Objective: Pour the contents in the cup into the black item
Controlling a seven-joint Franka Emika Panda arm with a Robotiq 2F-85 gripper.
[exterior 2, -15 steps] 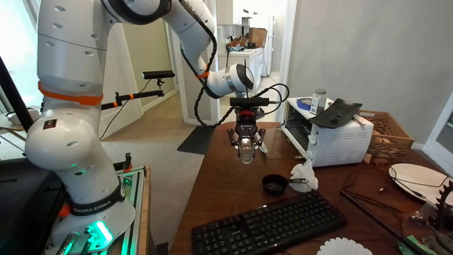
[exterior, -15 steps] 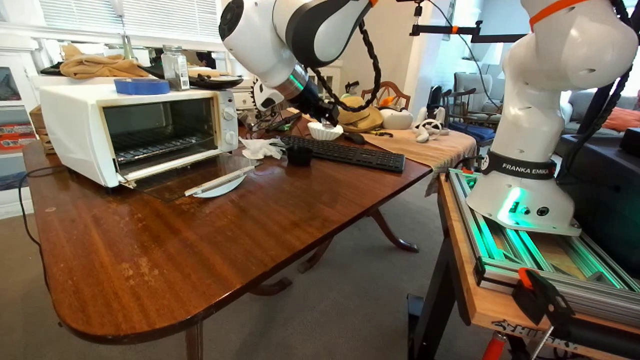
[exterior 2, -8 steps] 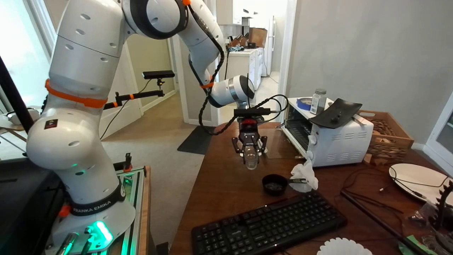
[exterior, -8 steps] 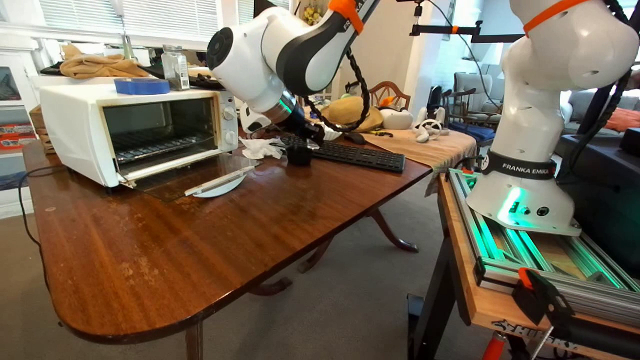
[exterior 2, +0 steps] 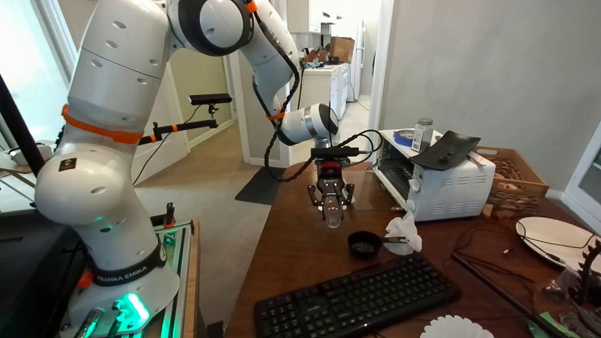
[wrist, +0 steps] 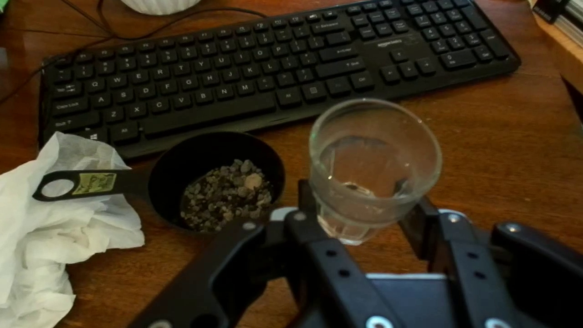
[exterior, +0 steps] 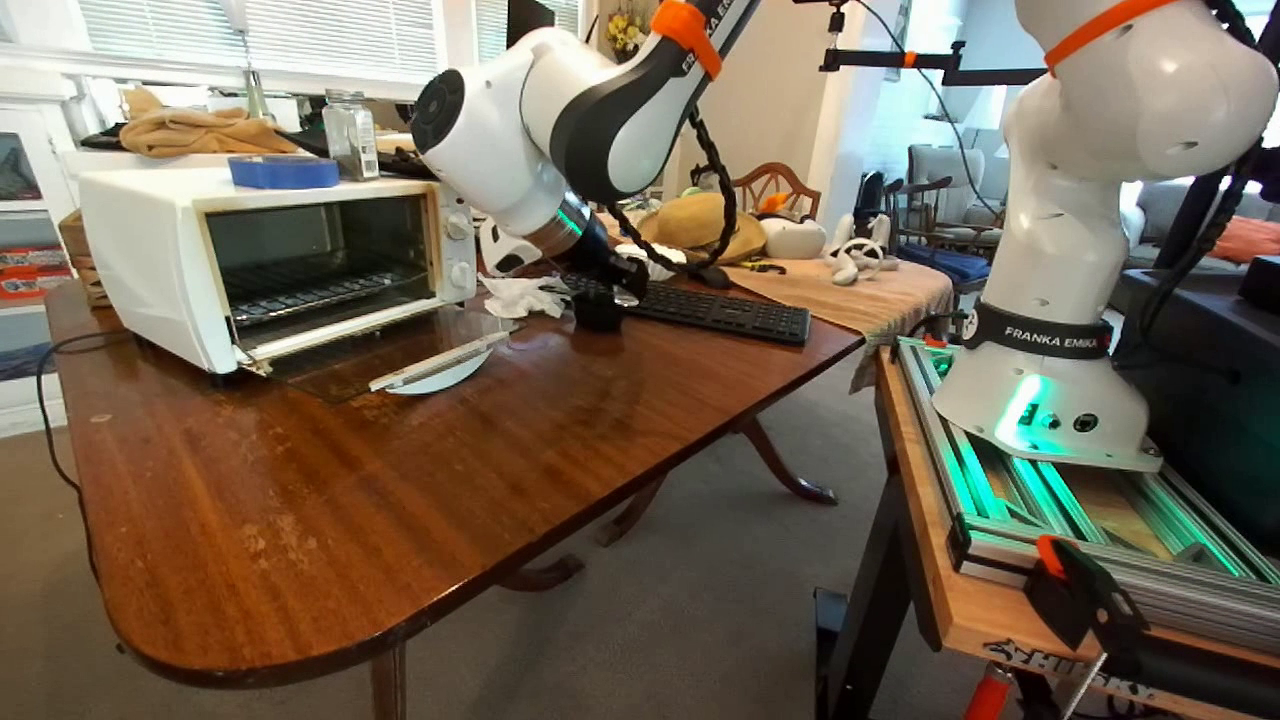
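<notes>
The arm (exterior 2: pixel 220 21) has dipped lower, its down-slanted gripper (exterior 2: pixel 333 213) pinching the clear cup (wrist: pixel 366 207) near the black scoop (wrist: pixel 205 150).

A home, as the wooden table (exterior: pixel 400 500), armchair (exterior: pixel 935 172), window blinds (exterior: pixel 340 45) and adjoining kitchen (exterior 2: pixel 318 85) show.

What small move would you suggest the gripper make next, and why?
I'd probably ease the gripper down toward the table: in the wrist view the gripped clear glass appears beside it, not above, so tilting now would likely miss.
</notes>
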